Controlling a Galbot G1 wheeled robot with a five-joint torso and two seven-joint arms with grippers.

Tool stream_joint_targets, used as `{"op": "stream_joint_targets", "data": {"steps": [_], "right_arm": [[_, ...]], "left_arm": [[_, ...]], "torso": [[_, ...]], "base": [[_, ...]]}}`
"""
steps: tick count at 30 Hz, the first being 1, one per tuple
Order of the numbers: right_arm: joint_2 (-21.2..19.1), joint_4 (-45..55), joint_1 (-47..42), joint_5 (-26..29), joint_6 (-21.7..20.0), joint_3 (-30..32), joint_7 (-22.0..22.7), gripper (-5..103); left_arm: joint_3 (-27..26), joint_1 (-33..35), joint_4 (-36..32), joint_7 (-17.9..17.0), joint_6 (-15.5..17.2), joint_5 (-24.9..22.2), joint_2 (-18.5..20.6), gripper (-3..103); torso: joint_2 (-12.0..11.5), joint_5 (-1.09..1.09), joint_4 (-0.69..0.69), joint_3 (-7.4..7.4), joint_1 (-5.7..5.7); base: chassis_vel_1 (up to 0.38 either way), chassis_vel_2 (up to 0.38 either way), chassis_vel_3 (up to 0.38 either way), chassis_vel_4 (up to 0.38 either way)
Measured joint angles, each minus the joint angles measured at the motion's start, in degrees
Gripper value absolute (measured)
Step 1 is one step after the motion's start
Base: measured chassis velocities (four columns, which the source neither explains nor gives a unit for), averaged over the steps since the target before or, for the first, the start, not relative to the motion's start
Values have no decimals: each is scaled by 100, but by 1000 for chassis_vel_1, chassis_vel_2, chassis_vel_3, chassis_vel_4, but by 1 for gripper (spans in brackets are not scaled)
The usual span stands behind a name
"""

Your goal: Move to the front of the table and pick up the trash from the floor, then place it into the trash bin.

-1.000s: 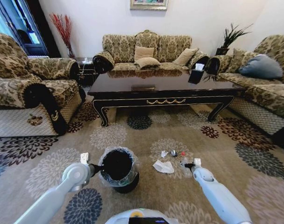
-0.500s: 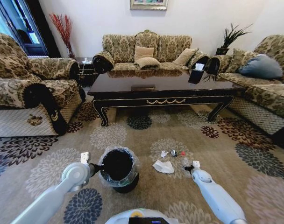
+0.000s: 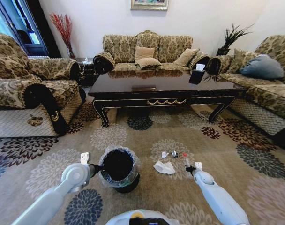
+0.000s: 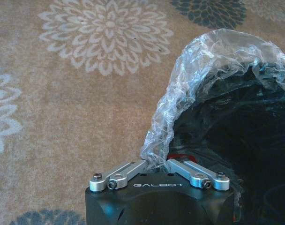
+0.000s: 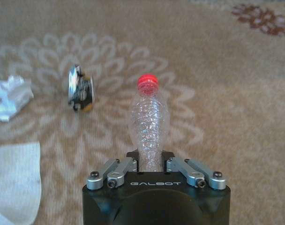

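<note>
- Two grippers sit low over the carpet, each at its own job: the right gripper (image 5: 151,161) has its fingers closed round the base of a clear plastic bottle (image 5: 149,123) with a red cap, which lies on the floor pointing away from the wrist; judged from the low grasp, this is the pick-up step, and the bottle does not look lifted yet
- The left gripper (image 4: 155,164) is pinched shut on the crinkly clear liner at the near-left rim of the trash bin (image 3: 118,168), seemingly to steady the bin and hold its mouth open for the drop
- Just left of the bottle, near the right gripper, lie the other pieces of the trash: a small silvery can-like piece (image 5: 79,91), a crumpled white scrap (image 5: 10,96) farther left, and a flat white paper (image 3: 163,167) nearest the bin
- The bin stands on the floral carpet (image 3: 217,150) left of the trash; its inside shows dark, and whether anything lies in it cannot be told
- The table (image 3: 166,91) stands well beyond, across the far side of the carpet, the robot squarely facing its long front
</note>
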Motion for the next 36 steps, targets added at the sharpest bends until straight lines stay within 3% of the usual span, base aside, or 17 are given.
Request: {"op": "stream_joint_targets", "data": {"steps": [5, 10, 20, 27, 30, 36], "right_arm": [[-102, 857, -407, 222, 30, 319, 28, 22], [-140, 2289, -1374, -430, 567, 747, -214, 22], [-11, 4299, -2323, -432, 874, 1088, -303, 22], [176, 5540, -2753, -393, 1136, 1046, -391, 22], [228, 6014, -2978, -385, 1311, 990, -514, 22], [312, 6496, -3277, -440, 1519, 903, -660, 22]], "left_arm": [[156, -51, -11, 0, 0, 37, 16, 0], [479, -189, -47, 22, 0, -69, 139, 0], [952, -692, 22, 79, -1, -156, 390, 0], [1852, -1908, 289, 59, -1, -476, 425, 0], [2516, -2679, 497, -30, -3, -650, 280, 0], [3436, -3590, 808, -214, -1, -853, -109, 0]], "torso": [[0, -2, 2, 0, 0], [0, -2, -2, 0, 0], [0, -2, 2, 0, -1], [0, -1, 1, 0, -1], [0, -2, -1, 0, -1], [0, -1, 0, 0, -1]], "base": [[0, 0, 0, 0], [0, 0, 0, 0], [0, 0, 0, 0], [0, 0, 0, 0], [0, 0, 0, 0], [0, 0, 0, 0]]}}
